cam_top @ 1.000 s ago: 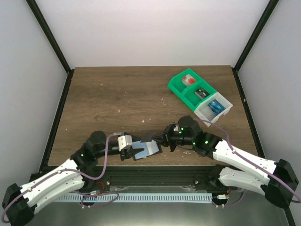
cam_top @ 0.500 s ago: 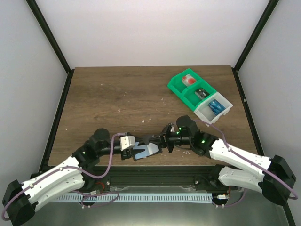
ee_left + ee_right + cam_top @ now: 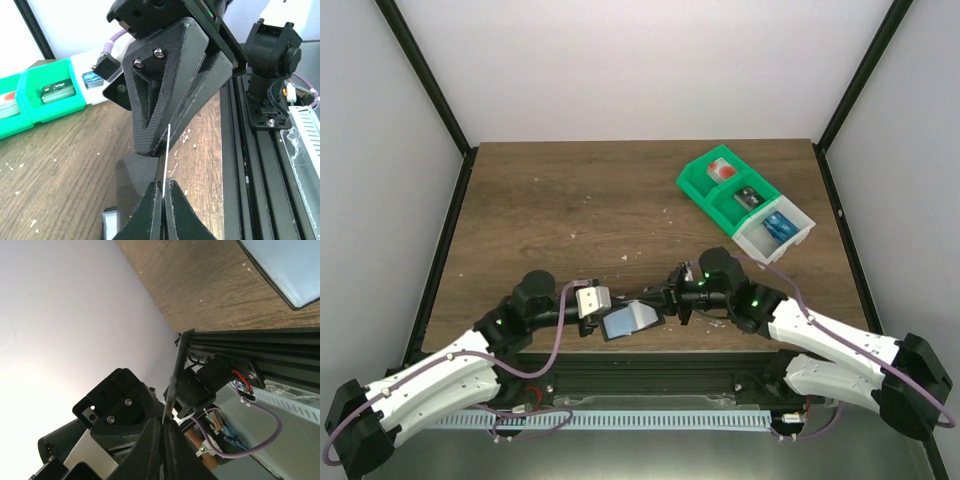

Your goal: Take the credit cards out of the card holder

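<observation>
White walls and black corner posts enclose a dark wood worktop, speckled with pale crumbs. A green-and-white bin sits at the far right; its contents are too small to name from above.

Close to the near edge, the two arms meet nose to nose. Between them lies the card holder, with one pale blue-grey panel facing up and tilted. Only a corner of that panel, with its black stitched edging, reaches into the right wrist view; the rest is cut off by the frame.

The left gripper has its fingers pressed together on a thin sheet that shows its dark grey face beside the pale line of its edge. The line runs up to the black triangular finger of the other arm, which fills the upper middle of that view and hides what lies behind it.

The right gripper is likewise pinched onto a thin dark edge, with the left arm's black housing blurred beyond it.

Seen like this, the sheet could be a leaf of the card holder or one of the credit cards; I cannot tell which. From above, only a dark sliver shows between the fingertips, partly under both wrists. Its dark grey face can be made out in the left wrist view.
</observation>
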Robot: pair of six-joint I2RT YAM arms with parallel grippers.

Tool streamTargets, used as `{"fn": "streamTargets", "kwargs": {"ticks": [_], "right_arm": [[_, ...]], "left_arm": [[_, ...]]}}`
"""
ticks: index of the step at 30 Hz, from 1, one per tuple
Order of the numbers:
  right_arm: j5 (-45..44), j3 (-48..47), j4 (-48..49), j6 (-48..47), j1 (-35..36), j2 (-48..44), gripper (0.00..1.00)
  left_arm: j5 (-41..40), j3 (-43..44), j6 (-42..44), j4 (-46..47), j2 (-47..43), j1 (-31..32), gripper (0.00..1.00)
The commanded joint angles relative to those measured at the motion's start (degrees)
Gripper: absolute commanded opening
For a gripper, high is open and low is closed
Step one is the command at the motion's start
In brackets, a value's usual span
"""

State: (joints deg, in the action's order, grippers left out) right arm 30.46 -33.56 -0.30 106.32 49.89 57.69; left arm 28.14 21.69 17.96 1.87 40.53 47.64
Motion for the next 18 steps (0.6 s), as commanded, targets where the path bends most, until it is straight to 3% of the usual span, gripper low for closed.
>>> {"fn": "streamTargets", "kwargs": {"ticks": [1,3,9,14,18], "right_arm": [[1.2,2.2,4.7,-3.2,-0.1,-2.5,0.09],[0.3,3.7,4.9,-3.9,-0.1,-4.0,0.21],[-7.4,9.3,6.7,-10.4,-0.2,-12.3,0.44],[-13.6,18.0,18.7,-26.4,-0.1,-22.5,0.49],[-13.1,21.3,21.7,-38.1,-0.1,-29.8,0.55]], "left_arm": [[-3.7,1.2,-6.3,0.9,-0.7,0.1,0.0],[-4.6,1.3,-9.1,1.2,-0.3,0.0,0.0],[-5.5,1.4,-21.0,4.2,1.1,0.0,0.0],[-4.8,0.7,-38.0,11.5,2.6,-0.1,0.0],[-5.8,1.9,-56.0,14.3,5.2,-0.5,0.0]]}}
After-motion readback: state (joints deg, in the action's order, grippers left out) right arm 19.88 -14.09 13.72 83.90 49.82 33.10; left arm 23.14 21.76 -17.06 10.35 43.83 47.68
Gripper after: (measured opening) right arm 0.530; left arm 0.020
